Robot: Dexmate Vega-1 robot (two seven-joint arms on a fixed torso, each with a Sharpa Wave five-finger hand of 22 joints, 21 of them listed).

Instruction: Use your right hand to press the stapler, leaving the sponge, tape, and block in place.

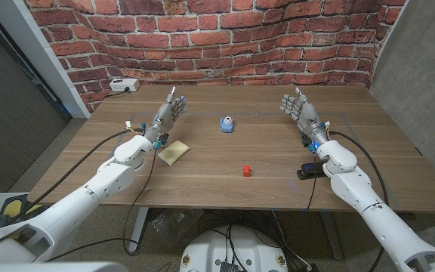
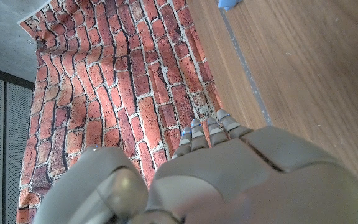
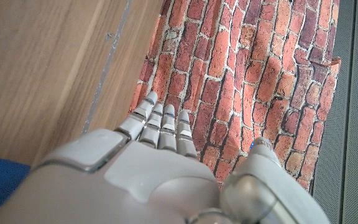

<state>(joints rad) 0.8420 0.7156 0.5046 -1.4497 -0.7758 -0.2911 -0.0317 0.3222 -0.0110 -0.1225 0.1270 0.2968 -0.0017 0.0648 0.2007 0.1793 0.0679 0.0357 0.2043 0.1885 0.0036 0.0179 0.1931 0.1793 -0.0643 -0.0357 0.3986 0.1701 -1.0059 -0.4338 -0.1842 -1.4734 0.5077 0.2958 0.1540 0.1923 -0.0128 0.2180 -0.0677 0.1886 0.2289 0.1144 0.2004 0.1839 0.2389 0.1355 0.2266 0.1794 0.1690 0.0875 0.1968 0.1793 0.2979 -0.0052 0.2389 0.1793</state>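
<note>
Closest to the robot, at about 4 o'clock on the table [image 1: 225, 189], lies the black stapler [image 1: 309, 171]. It sits partly under the right arm, near the front edge. It looks hard and a bit heavy, so it should stay put when pushed. The best spot to press is the top, out toward the far end of the arm, pushing straight down. I cannot see which end that is.

A little farther in, near the middle, is the small red block [image 1: 247, 171]. At 9 o'clock lies the soft yellow sponge [image 1: 173, 153], just beside the left arm.

Farther back, at 12 o'clock, is the blue roll of tape [image 1: 227, 124].

Farthest are the two hands. The right hand [image 1: 299, 108] is held up, fingers wide, holding nothing. The left hand [image 1: 169, 111] is the same.
</note>
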